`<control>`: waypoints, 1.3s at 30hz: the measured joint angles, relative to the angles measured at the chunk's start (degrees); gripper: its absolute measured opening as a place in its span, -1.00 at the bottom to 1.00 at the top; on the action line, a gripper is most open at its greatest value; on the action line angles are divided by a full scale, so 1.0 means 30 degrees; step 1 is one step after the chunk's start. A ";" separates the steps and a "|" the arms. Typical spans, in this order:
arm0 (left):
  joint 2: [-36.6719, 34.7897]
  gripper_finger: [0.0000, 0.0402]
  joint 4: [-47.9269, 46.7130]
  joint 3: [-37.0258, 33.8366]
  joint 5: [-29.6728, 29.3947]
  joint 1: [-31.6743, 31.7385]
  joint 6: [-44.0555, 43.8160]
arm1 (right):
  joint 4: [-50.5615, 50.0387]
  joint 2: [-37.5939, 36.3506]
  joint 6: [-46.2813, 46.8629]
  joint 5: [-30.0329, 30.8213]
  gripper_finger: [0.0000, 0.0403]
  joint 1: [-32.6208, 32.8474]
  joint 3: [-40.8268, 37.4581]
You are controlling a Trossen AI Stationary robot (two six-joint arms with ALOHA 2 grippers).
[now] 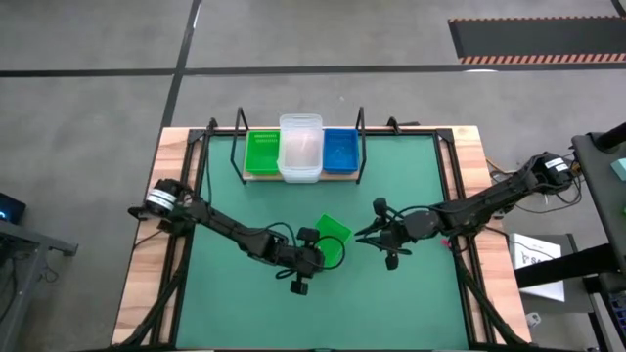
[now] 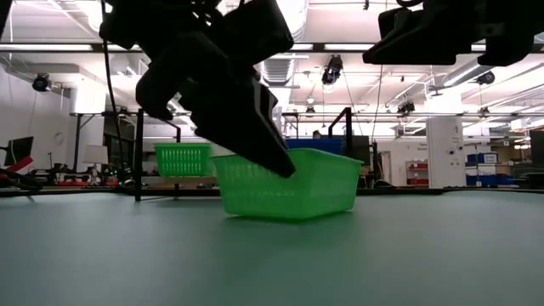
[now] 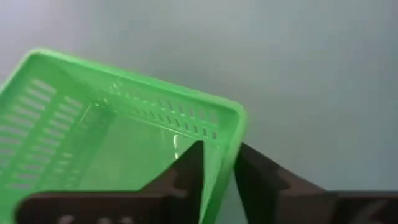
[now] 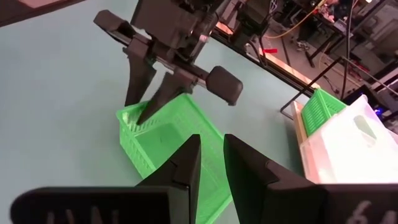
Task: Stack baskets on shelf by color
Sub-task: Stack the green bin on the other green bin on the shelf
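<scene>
A bright green basket [image 1: 335,231] [image 2: 285,183] sits turned at an angle on the green mat, near its middle. My left gripper [image 3: 221,168] [image 1: 321,250] is closing on its wall. My right gripper [image 4: 212,140] [image 1: 360,235] hovers just right of and above the basket, touching nothing, its fingers open by a narrow gap. At the far edge, the wooden shelf [image 1: 256,177] carries green baskets [image 1: 262,152] at its left, a clear stack [image 1: 300,147] in the middle and blue baskets [image 1: 340,150] at its right. My left gripper straddles one side wall of the loose green basket near a corner [image 3: 231,134], not yet gripping it, with one finger [image 3: 186,171] inside and the other [image 3: 261,174] outside. The fingers slant down from above and from the table's left [image 2: 263,144]. The basket's bottom [image 2: 293,217] is at the mat; whether it is lifted clear I cannot tell.
Black wire uprights [image 1: 240,137] [image 1: 362,137] stand at both ends of the shelf. Both arms reach in over the mat's middle, close to each other. Bare mat [image 1: 421,303] lies toward the near edge and on both sides.
</scene>
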 joint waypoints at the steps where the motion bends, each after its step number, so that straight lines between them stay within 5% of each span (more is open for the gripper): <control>1: -0.0022 -0.73 0.0056 0.0000 -0.0001 -0.0002 0.0027 | -0.0024 0.0000 -0.0047 0.0010 -0.69 0.0000 -0.0007; 4: -0.0052 -0.95 -0.0098 0.0056 0.0010 -0.0037 0.0148 | -0.0026 0.0000 -0.0336 0.0016 -0.69 0.0000 -0.0010; 15: -0.1544 -0.99 -0.0286 0.0233 -0.1218 -0.0729 0.0682 | 0.0016 0.0000 -0.0693 0.0058 -0.69 -0.0011 -0.0010; 27: -0.8179 -1.00 -0.2388 0.0219 -0.1659 -0.1107 0.1740 | 0.0030 0.0007 -0.0804 0.0195 -0.69 -0.0596 -0.0044; 39: -1.4667 -1.00 -0.8858 -0.0038 -0.5636 0.0715 0.3812 | 0.0382 0.0007 -0.0699 0.0156 -0.69 -0.0634 -0.0192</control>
